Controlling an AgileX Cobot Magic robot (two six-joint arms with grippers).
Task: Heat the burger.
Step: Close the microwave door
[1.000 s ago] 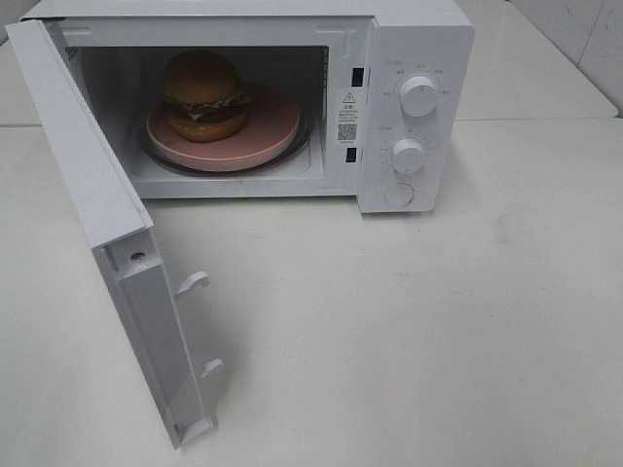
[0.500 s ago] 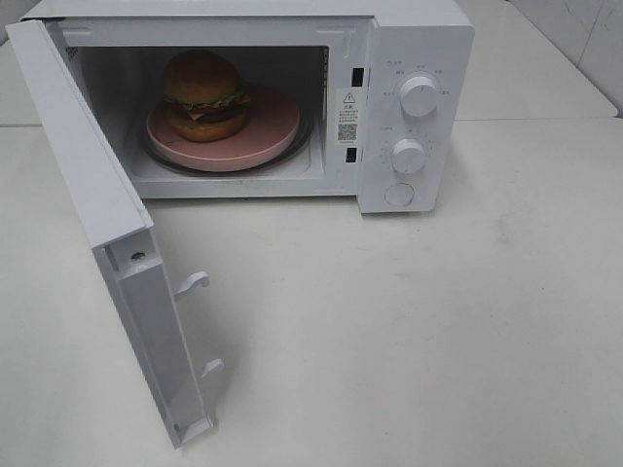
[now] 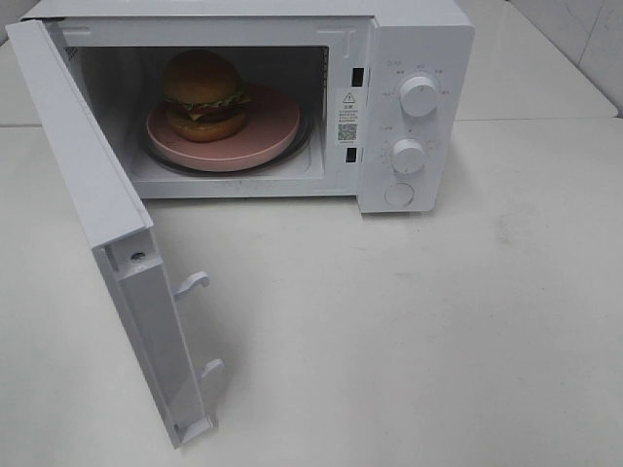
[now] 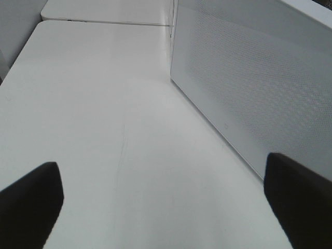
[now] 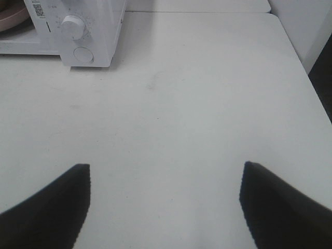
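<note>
Both claws hang with jaws spread wide and nothing between them: the left gripper (image 4: 163, 199) over bare tabletop just beside the outer face of the oven door, the right gripper (image 5: 166, 202) over open table well in front of the control panel. From the high view neither arm shows at all. Beneath everything runs the white table (image 3: 438, 321), matte and faintly scuffed. On it stands the boxy white microwave (image 3: 419, 29), smooth painted metal and plastic, with its door (image 3: 88, 185) swung fully open to the left. The door's outside carries a fine dotted mesh, and two hooked latches (image 3: 193, 282) jut from its inner edge. Inside the cavity a round pink plate (image 3: 268, 122), flat with a low rim, sits on the glass turntable. The burger (image 3: 202, 95) stands on the left part of that plate, tall, with glossy domed buns, ruffled lettuce, cheese and a dark patty. I'd guess it is light and soft. The shiny top could slip, and a stack like that could shear apart under a squeeze, so the plate rim looks the safer hold. Smallest are the two ribbed knobs (image 3: 419, 96) and the round button (image 3: 399, 195) below them.
</note>
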